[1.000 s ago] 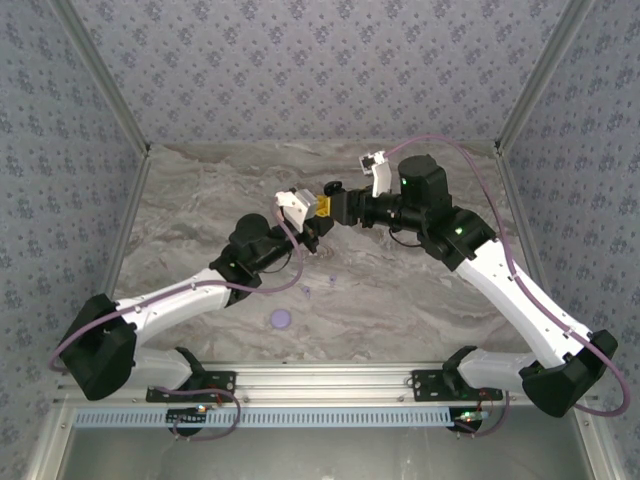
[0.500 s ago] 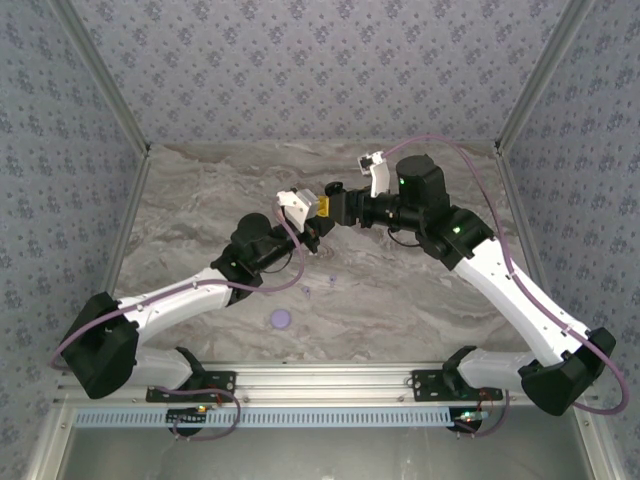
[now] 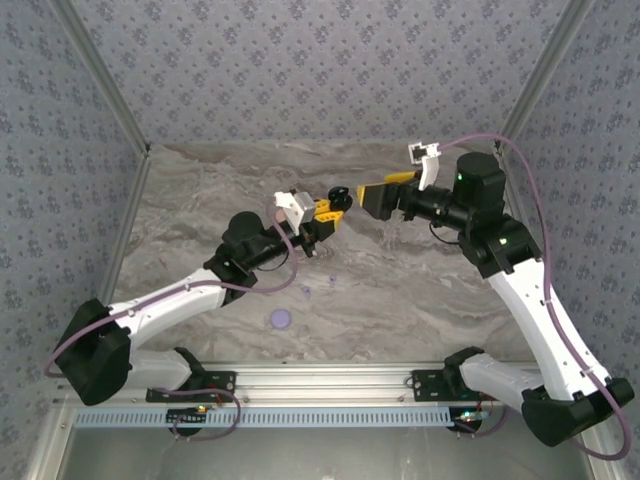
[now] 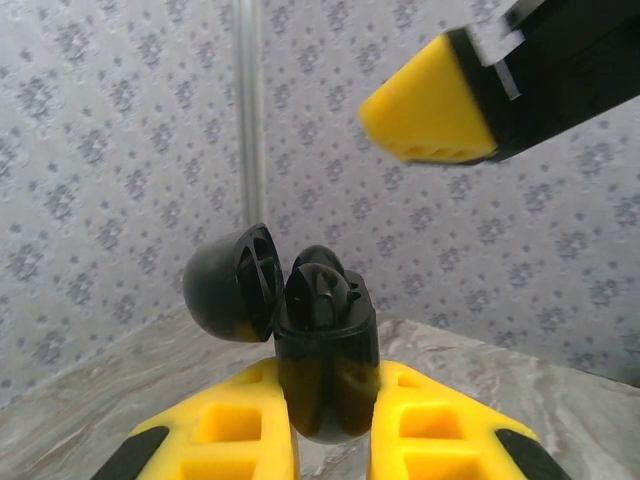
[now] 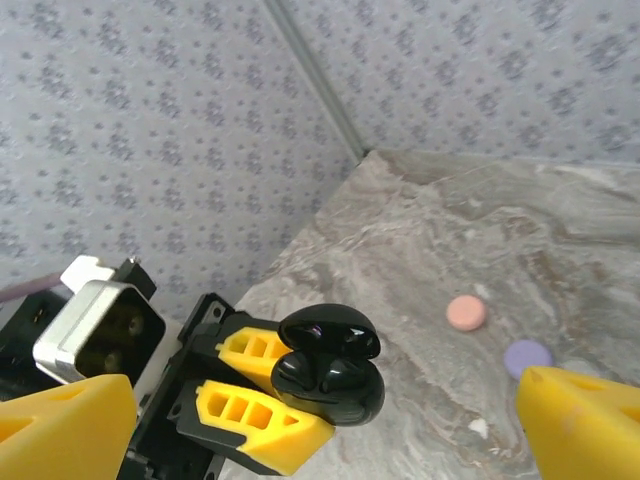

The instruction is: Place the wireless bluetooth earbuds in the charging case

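Hovering over the table [image 3: 420, 290] middle, the left gripper [image 3: 328, 208] clamps the black charging case [image 4: 325, 370], its long axis along the fingers and its lid [image 4: 230, 285] swung aside. A black earbud [image 4: 318, 280] sits inside, head outward. The right gripper [image 3: 385, 188] gapes wide nearby. Small lavender discs [image 3: 305, 291] lie toward the near edge.

Light is even and diffuse, apparently from overhead; all views are bright, with no hard shadows.

Overhead view: only faint, soft-edged shadows on the marble surface [image 3: 420, 290]; detail is slightly soft.

Left wrist view: the black charging case [image 4: 325, 365] is sharp.

Right wrist view: small white glare spots on the case's glossy lid. Fingertips [image 5: 62, 425] of the right end effector [image 3: 370, 192], at the near corners, are blurred and out of focus.
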Robot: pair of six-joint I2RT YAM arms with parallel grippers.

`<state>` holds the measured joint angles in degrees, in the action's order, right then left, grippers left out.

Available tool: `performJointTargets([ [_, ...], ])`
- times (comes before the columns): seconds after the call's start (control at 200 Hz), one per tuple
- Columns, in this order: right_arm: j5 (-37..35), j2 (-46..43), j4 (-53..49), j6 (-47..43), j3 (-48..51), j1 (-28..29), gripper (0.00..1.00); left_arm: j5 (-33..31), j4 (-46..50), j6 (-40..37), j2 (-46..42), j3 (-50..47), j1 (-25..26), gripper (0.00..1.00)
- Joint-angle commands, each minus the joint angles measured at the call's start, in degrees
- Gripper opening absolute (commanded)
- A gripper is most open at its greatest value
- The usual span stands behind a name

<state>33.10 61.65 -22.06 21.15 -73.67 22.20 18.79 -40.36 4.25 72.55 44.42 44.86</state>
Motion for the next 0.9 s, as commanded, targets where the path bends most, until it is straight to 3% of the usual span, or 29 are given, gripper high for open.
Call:
performJointTargets([
  [0.0,8.69,3.04,3.69,1.79,1.86,0.48,1.0,9.14,-1.86,1.55,-1.54,0.01,-0.83,0.0],
  [0.17,12.03,6.26,5.81,2.19,0.19,3.48,1.0,12.83,0.01,1.74,-0.63,1.73,-0.92,0.0],
  [0.42,14.8,7.89,4.19,2.0,-2.42,6.34,1.0,11.07,-0.1,2.21,0.53,2.0,-1.05,0.0],
  [0.894,9.87,2.88,-1.87,-0.61,0.01,7.8,1.0,8.71,0.11,4.09,2.04,2.25,-2.12,0.0],
])
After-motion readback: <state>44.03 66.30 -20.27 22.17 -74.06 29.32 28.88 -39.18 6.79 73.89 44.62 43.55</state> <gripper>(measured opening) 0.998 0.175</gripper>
